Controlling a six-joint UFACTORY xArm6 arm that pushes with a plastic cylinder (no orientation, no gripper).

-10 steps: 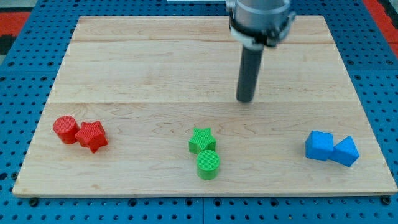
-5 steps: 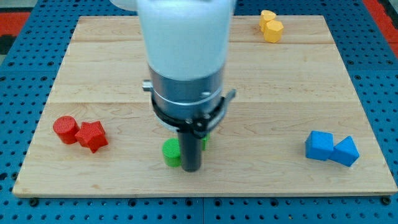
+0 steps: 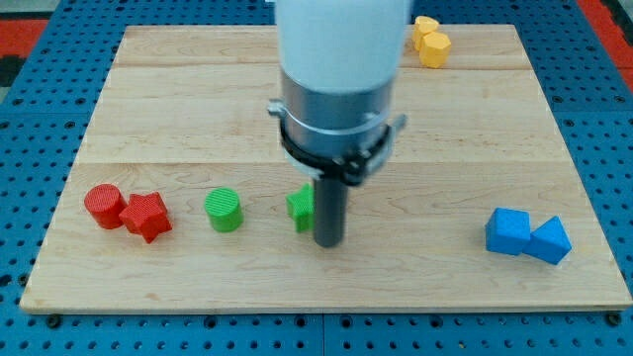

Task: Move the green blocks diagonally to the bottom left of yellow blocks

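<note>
Camera view: my tip (image 3: 327, 243) sits just right of the green star block (image 3: 301, 209), touching or nearly so. The green cylinder (image 3: 224, 210) stands apart to the left, near the red star (image 3: 145, 216) and red cylinder (image 3: 103, 206). Yellow blocks (image 3: 430, 42) lie at the top right, blue blocks (image 3: 527, 235) at the right. No jaws, only a rod. No writing is readable.

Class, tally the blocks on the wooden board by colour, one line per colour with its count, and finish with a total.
Red: 2, a cylinder and a star
Green: 2, a cylinder and a block partly hidden behind the rod
Blue: 2
Yellow: 2, touching, at the view's top
Total: 8
</note>
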